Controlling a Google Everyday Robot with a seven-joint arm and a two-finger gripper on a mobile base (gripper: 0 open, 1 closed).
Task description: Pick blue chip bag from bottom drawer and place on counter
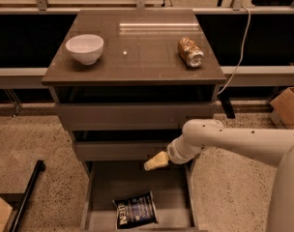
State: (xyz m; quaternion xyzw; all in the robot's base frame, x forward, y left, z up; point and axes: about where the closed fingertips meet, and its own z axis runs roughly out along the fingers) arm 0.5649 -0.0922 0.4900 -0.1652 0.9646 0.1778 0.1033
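Note:
The blue chip bag (135, 210) lies flat on the floor of the open bottom drawer (172, 192), near its front edge. My gripper (154, 162) hangs above the drawer's back half, in front of the middle drawer, up and to the right of the bag and apart from it. The white arm comes in from the right. The counter (137, 57) is the glossy grey-brown cabinet top.
A white bowl (84, 48) stands at the counter's left. A gold-brown can (191, 51) lies at its right. A cardboard box (288, 108) sits on the floor at far right. A black pole (25, 197) lies on the floor at left. A cable (237, 52) hangs behind the cabinet.

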